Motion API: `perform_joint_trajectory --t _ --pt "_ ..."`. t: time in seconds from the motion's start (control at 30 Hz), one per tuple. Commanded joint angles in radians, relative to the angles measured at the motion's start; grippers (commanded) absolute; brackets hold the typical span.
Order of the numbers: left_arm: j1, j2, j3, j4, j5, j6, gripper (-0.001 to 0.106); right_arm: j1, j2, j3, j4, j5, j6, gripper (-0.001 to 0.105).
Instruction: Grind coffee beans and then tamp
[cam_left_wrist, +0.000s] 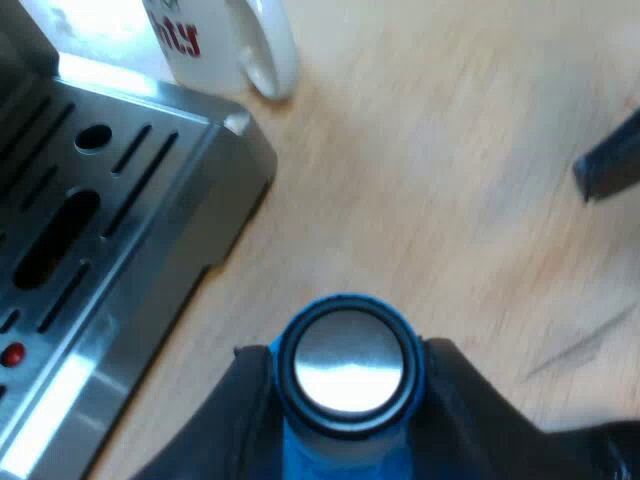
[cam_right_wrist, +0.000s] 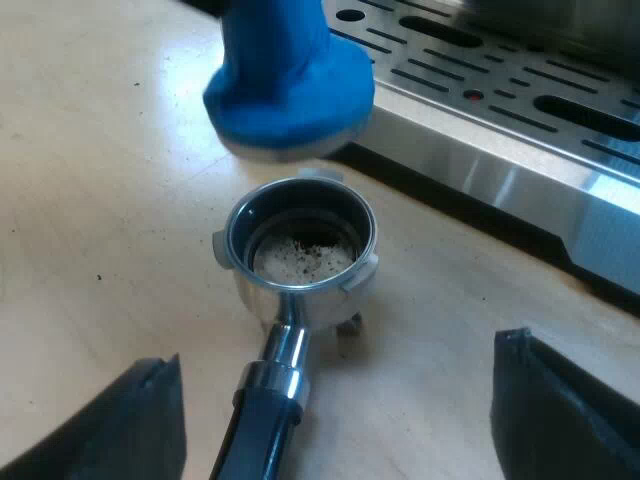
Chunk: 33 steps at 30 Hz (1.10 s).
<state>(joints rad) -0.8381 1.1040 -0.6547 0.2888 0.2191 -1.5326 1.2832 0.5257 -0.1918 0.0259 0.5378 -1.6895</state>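
The tamper (cam_left_wrist: 350, 365), blue with a round metal face, is clamped between the left jaws, one black finger (cam_left_wrist: 240, 420) pressed to each side of its blue body. The metal face points away from the jaws, toward the worktop (cam_left_wrist: 430, 200).

Seen from the right arm, the tamper hangs in the air just past the far rim of the holder (cam_right_wrist: 300, 300), above it and not touching it. The holder stands on the worktop straight ahead of the right jaws. Those jaws are spread wide and hold nothing. The holder's metal basket is upright, with a thin layer of pale, speckled grounds (cam_right_wrist: 300, 258) at the bottom. Its dark handle (cam_right_wrist: 262, 420) runs back toward the right jaws, nearer the left finger than the right one.

The worktop is light wood with a few dark specks near the holder.

The coffee machine's steel drip tray (cam_right_wrist: 500, 130), cut with long slots, lies beyond the holder from the right jaws and close beside the left jaws. A white mug (cam_left_wrist: 240, 40) with red lettering stands just past the tray's corner, farther out from the left jaws. A dark, blurred shape (cam_left_wrist: 610, 165) lies well out across the worktop; I cannot tell what it is.
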Motion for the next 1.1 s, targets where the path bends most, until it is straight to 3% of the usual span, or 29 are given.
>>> perform_joint_trajectory --t 0.03,1.1 --pt "-0.005 0.016 -0.009 -0.003 0.000 0.032 0.007 -0.004 -0.005 -0.002 -0.009 0.004 -0.006 0.066" --pt "-0.005 0.096 0.017 -0.025 0.019 0.042 0.007 -0.004 -0.005 -0.002 -0.009 0.004 -0.006 0.066"
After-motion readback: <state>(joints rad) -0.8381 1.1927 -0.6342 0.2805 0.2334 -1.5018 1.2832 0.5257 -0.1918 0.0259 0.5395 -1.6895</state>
